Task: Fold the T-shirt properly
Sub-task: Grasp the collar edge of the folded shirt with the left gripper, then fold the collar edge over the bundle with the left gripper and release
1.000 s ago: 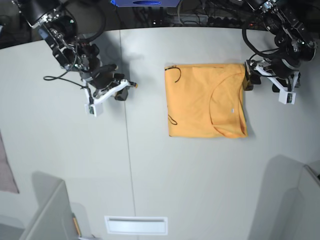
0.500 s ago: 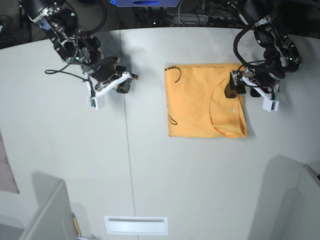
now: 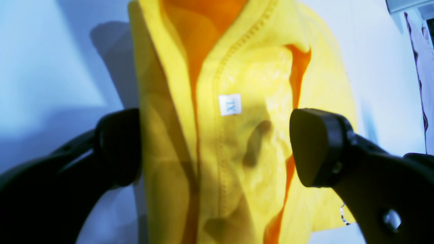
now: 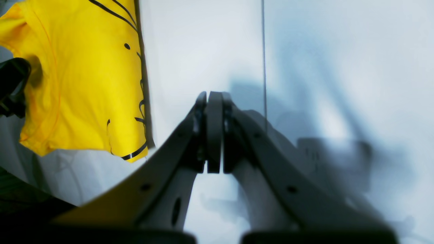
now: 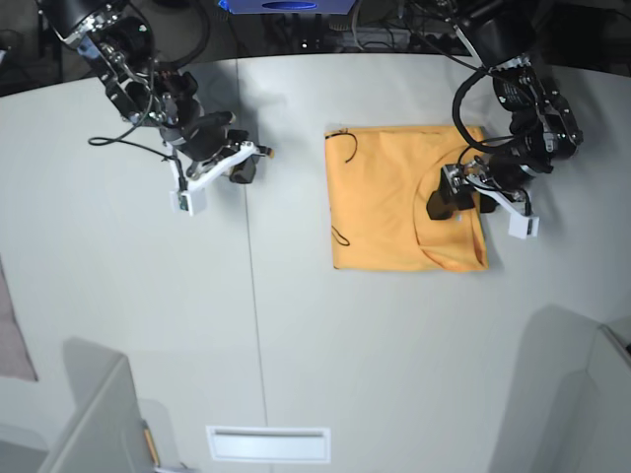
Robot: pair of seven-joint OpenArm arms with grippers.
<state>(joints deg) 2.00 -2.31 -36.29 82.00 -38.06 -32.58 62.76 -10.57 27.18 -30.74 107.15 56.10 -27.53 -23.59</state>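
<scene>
The room light is even and fairly bright from above; the pale table (image 5: pixel 296 325) shows no harsh glare, only soft grey shadows under both arms. Up close, both wrist views run cool and bluish. The left hand (image 3: pixel 217 149) is dark and out of focus, its fingers smeared at the edges, throwing a shadow on the oversaturated yellow T-shirt (image 3: pixel 251 67), though the small tag (image 3: pixel 230 104) stays fairly crisp. The right hand (image 4: pixel 214 132) is blurred too, with soft shadows behind it.

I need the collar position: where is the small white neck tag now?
In the left wrist view, the small white neck tag sits inside the orange-yellow cotton T-shirt's collar, between the open left tool's black fingers.
</scene>
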